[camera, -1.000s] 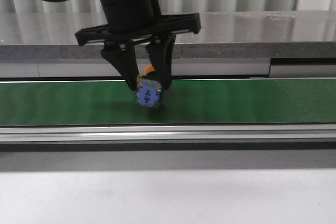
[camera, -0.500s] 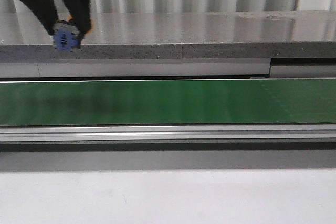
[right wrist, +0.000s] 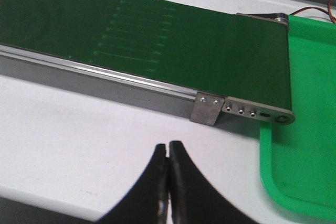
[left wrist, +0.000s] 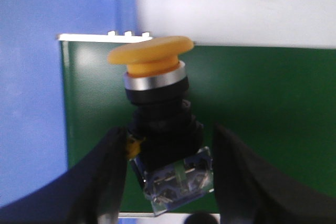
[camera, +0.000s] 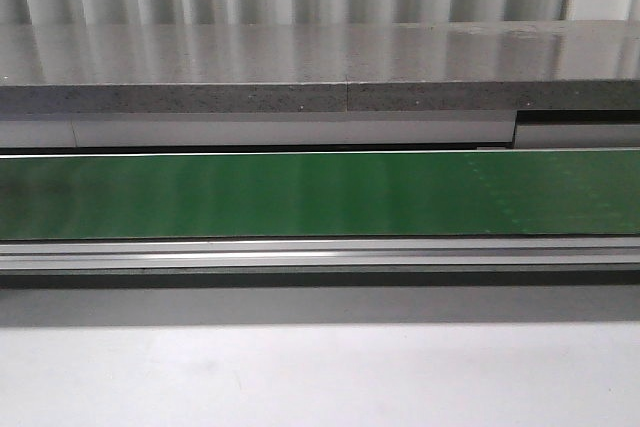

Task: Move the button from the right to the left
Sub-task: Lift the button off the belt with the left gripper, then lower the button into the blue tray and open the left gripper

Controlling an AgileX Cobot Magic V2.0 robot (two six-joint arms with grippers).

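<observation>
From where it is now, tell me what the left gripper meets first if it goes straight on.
The left gripper, shut on the button, points at the green belt near its end; the button's base would probably touch first. A blue tray lies beside. Depth unclear.

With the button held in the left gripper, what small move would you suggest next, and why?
Probably carry it a little further over the blue tray before releasing. The left gripper is shut on the button, which hangs above the green belt near its end, with the tray just beside it.
</observation>
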